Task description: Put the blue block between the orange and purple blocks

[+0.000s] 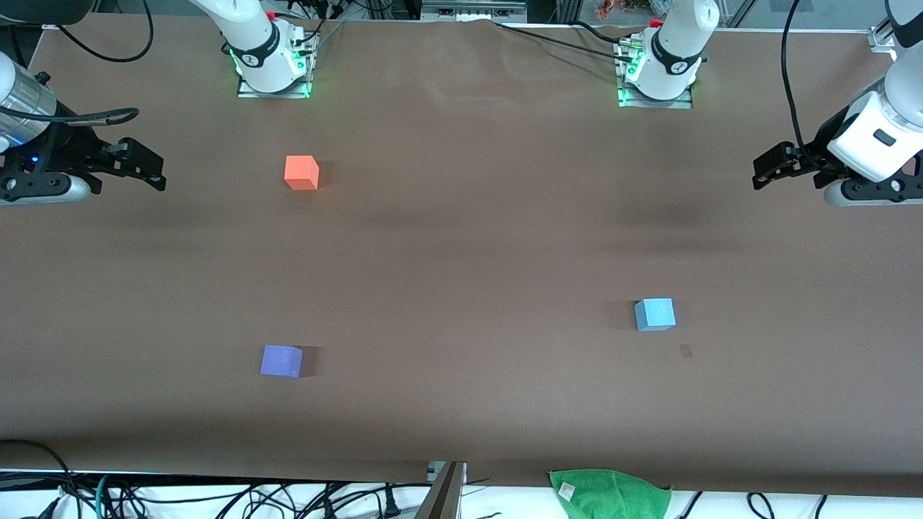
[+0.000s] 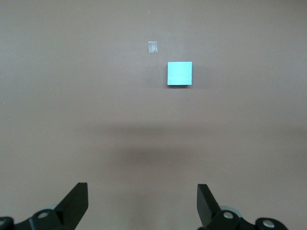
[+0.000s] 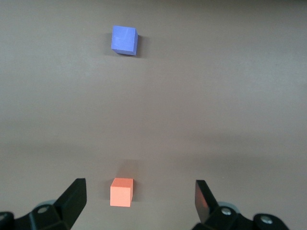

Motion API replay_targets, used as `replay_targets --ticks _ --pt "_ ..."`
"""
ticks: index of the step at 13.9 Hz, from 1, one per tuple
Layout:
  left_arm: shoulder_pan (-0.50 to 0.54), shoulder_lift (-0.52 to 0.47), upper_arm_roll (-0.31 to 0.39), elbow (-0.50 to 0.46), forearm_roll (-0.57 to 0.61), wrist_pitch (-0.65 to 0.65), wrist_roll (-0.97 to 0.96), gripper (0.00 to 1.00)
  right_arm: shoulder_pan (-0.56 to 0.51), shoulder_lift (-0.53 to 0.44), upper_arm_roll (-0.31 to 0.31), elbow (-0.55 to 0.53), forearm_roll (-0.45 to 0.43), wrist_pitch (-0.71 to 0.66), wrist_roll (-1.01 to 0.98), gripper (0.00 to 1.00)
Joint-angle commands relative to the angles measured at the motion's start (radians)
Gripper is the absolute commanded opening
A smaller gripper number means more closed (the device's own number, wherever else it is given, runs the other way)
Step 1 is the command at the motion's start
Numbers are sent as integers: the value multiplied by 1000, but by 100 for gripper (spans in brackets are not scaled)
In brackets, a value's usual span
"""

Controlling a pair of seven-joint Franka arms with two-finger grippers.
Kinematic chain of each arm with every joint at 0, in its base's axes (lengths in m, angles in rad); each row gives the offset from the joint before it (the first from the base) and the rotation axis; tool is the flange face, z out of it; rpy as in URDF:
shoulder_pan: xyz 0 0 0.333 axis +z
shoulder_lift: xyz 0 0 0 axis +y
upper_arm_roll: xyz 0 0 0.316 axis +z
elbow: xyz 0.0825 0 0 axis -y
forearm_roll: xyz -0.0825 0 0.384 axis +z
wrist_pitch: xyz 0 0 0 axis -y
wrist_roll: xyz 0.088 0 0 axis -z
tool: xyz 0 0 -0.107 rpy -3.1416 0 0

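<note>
The sky-blue block (image 1: pixel 655 314) sits on the brown table toward the left arm's end; it also shows in the left wrist view (image 2: pixel 180 73). The orange block (image 1: pixel 301 172) sits near the right arm's base, and the purple block (image 1: pixel 281 360) lies nearer the front camera, roughly in line with it. Both show in the right wrist view, orange (image 3: pixel 121 191) and purple (image 3: pixel 124 40). My left gripper (image 1: pixel 766 173) (image 2: pixel 142 191) is open and empty, raised over the table's left-arm end. My right gripper (image 1: pixel 153 173) (image 3: pixel 140 189) is open and empty, raised over the right-arm end.
A green cloth (image 1: pixel 609 491) hangs at the table's front edge. A small clear tape patch (image 1: pixel 686 351) lies on the table beside the blue block, also in the left wrist view (image 2: pixel 153 47). Cables run along the front edge.
</note>
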Motion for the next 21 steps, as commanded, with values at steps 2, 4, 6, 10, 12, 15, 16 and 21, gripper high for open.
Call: replay_targets --ticks 2,4,6,10,12,15,16,21 --pt "-13 59 1 72 -13 -26 15 100 -6 9 1 20 14 -6 -10 100" --pt "-10 82 1 84 -12 -24 25 100 -11 9 1 20 14 -5 -10 100" --pt "-3 96 1 92 -13 -24 36 100 -11 9 1 20 14 -6 -10 100" --pt "-16 156 1 94 -16 31 30 100 -15 10 1 20 14 -5 -10 99" --pt "-16 224 -1 90 -18 139 30 100 -15 10 1 20 14 -5 -10 100" --pt "-45 338 -1 90 -12 302 21 100 -15 9 1 20 15 -3 -10 100" --pt "-49 382 -4 90 -15 351 21 100 -15 10 1 20 15 -2 -10 100" --pt "-63 588 -1 90 -10 566 36 100 -12 9 1 20 17 0 -9 100"
